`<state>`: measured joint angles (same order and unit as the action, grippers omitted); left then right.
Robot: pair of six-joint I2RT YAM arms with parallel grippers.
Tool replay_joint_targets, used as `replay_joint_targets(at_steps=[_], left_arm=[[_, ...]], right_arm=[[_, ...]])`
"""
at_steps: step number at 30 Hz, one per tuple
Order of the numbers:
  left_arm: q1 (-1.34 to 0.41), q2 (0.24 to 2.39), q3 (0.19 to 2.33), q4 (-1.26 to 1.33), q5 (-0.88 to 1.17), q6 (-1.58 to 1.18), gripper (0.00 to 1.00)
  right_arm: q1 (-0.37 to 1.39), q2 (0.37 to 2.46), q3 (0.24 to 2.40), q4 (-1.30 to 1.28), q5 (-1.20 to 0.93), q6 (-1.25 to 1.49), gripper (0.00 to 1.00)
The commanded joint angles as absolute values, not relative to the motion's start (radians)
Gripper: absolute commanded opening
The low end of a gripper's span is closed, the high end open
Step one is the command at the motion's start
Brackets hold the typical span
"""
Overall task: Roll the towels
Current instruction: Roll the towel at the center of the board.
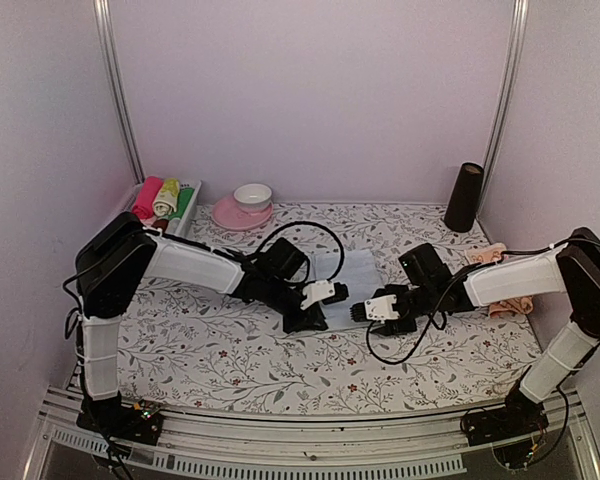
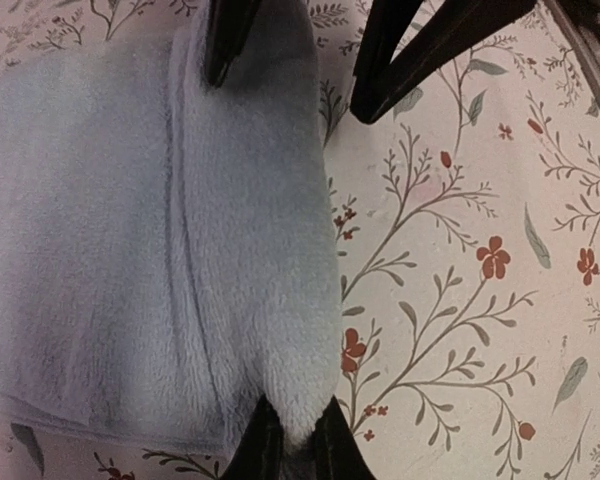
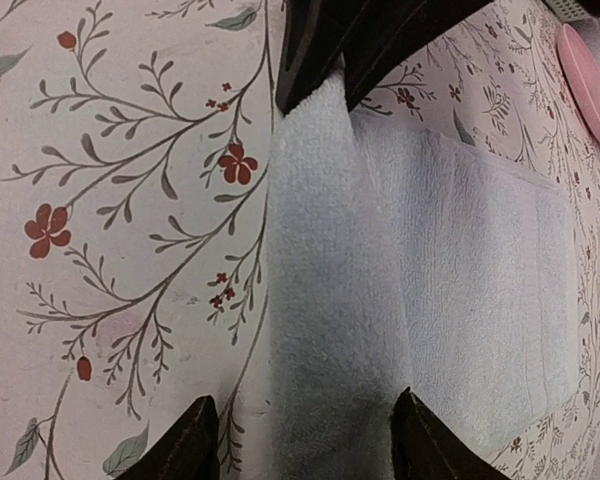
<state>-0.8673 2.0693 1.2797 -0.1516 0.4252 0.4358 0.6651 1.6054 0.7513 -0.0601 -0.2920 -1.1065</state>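
View from above of a table under a white floral table sheet (image 1: 230,350), with two robot arms reaching in from the near edge. At the far left corner a tray (image 1: 192,200) holds rolled cloths (image 1: 165,197) in pink, yellow and green; just to its right a white bowl (image 1: 252,194) sits on a pink plate (image 1: 230,215). Left of centre, the left gripper (image 1: 308,315) points down at the table, its fingers pressed together and pinching the raised, folded-over edge of the pale blue towel (image 1: 348,268). That towel lies mid-table, mostly flat, stretching from the two grippers toward the far side; the wrist views show a thick fold along one side. Just to the right, the right gripper (image 1: 363,311) faces the left one across that fold, its fingers spread to either side of it, one tip over the sheet and the other over the towel, not clamping. Further right, the peach-orange towel (image 1: 487,254) lies near the right edge, partly hidden behind the right arm. A black cylinder (image 1: 465,197) stands upright at the far right.
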Motion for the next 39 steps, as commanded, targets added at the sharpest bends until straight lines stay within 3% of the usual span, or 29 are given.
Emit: replay_joint_targets(at_steps=[1,6,12,19,25,31,39], left_arm=[[-0.847,2.103,1.306,-0.214,0.498,0.418,0.07],[-0.839,2.111,1.317,-0.228,0.534,0.418,0.08],[-0.828,2.106,1.321,-0.244,0.583,0.421,0.10],[-0.826,2.102,1.323,-0.281,0.578,0.416,0.19],[-0.827,2.029,1.256,-0.256,0.568,0.375,0.31],[-0.842,1.886,1.108,-0.108,0.436,0.320,0.67],[-0.975,1.751,0.920,0.177,0.142,0.447,0.71]], right_arm=[[0.682,1.632,0.735,-0.007,-0.220,-1.098,0.54],[0.689,1.657,0.746,0.002,-0.172,-1.092,0.41],[0.690,1.684,0.760,-0.004,-0.142,-1.085,0.32],[0.689,1.683,0.837,-0.198,-0.242,-1.082,0.11],[0.672,1.706,0.936,-0.420,-0.384,-1.086,0.09],[0.642,1.814,1.046,-0.611,-0.491,-1.085,0.08],[0.580,1.963,1.179,-0.778,-0.617,-1.059,0.10]])
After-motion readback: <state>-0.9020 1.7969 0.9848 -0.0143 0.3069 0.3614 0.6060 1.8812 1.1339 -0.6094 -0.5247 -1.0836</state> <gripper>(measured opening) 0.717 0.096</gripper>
